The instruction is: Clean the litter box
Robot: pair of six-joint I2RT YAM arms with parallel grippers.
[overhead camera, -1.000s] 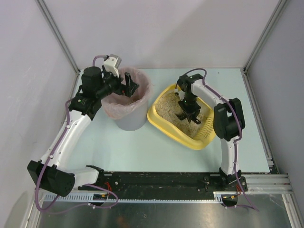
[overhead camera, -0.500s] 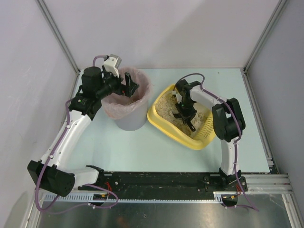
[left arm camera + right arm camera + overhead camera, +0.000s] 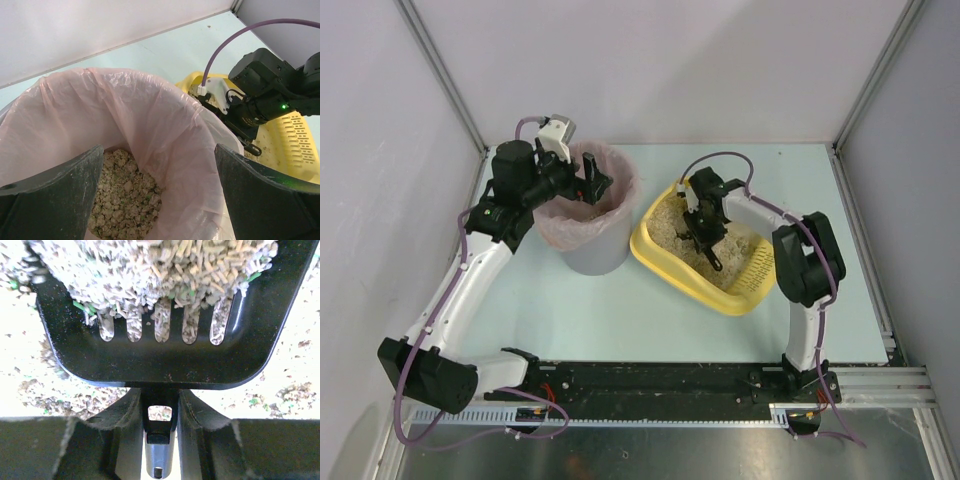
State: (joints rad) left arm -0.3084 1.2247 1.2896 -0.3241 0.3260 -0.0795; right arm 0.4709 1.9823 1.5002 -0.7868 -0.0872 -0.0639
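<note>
The litter box (image 3: 672,266), a shallow yellow tray with beige litter, lies right of centre on the table; its slotted rim (image 3: 299,134) also shows in the left wrist view. My right gripper (image 3: 701,224) is over the litter, shut on the handle of the black slotted scoop (image 3: 712,252). The right wrist view shows the gripper (image 3: 160,401) clamped on that handle, and the scoop (image 3: 160,360) carries a heap of litter pellets (image 3: 150,270). My left gripper (image 3: 592,180) hangs open over the bin's mouth, and its fingers (image 3: 55,185) hold nothing.
A grey round bin (image 3: 592,255) with a pink bag liner (image 3: 165,115) stands left of the tray, with clumped litter (image 3: 125,200) at its bottom. The right arm's wrist and purple cable (image 3: 260,95) are close beside the bin. Enclosure walls ring the table.
The right gripper has carried the scoop left and toward the back of the tray, turning as it went. The left arm has stayed still over the bin.
</note>
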